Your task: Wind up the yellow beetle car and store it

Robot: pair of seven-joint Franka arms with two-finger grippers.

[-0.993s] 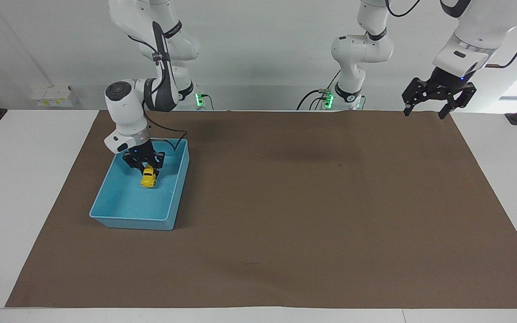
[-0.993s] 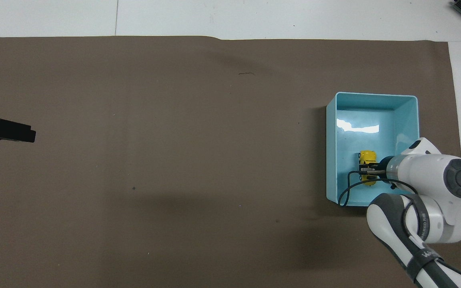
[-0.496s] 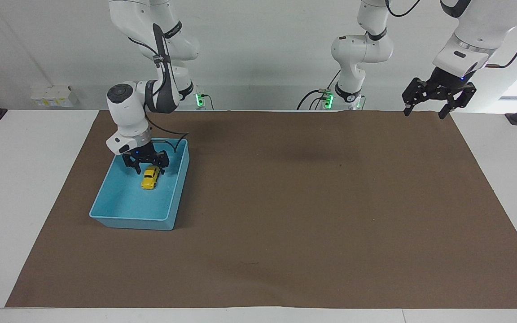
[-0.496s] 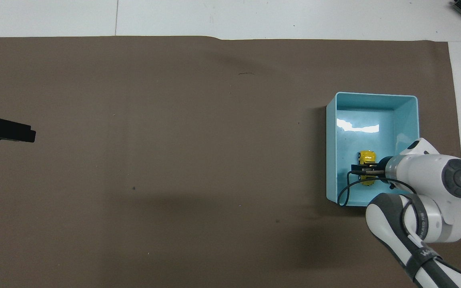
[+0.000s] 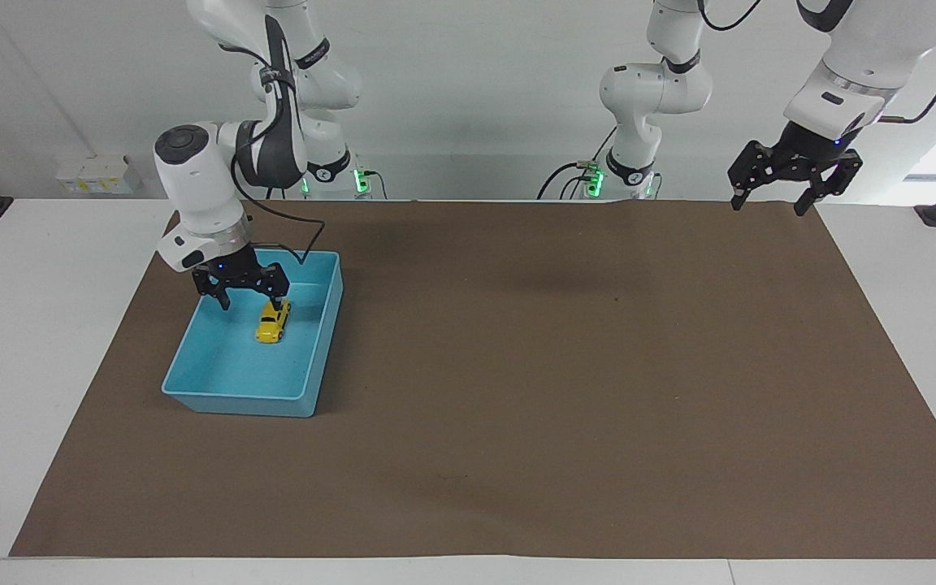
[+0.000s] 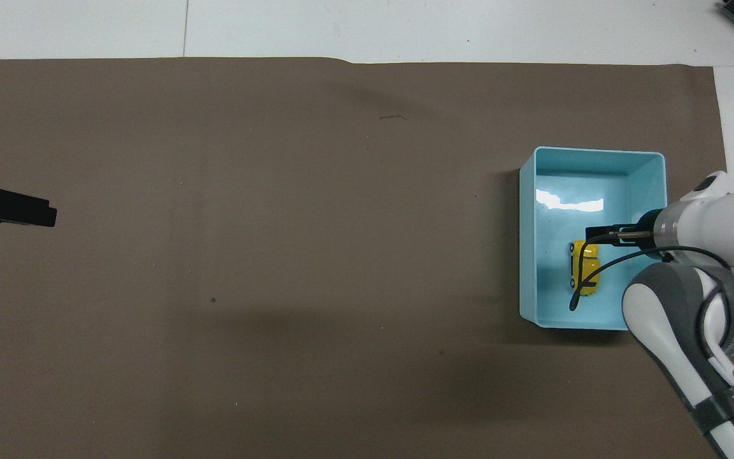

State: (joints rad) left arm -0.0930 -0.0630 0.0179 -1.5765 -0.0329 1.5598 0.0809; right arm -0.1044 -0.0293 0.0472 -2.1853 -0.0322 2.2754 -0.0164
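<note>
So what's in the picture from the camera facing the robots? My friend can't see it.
A yellow beetle car sits inside a blue bin at the right arm's end of a brown-covered table. The right tool hangs open just above the bin, not holding the car. The left tool waits open in the air over the table's other end.

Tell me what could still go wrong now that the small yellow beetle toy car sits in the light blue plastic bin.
If wound, the small yellow beetle toy car may roll into the light blue plastic bin wall. The open right gripper hangs low over the bin; moving sideways could clip its rim. The left gripper waits open.
</note>
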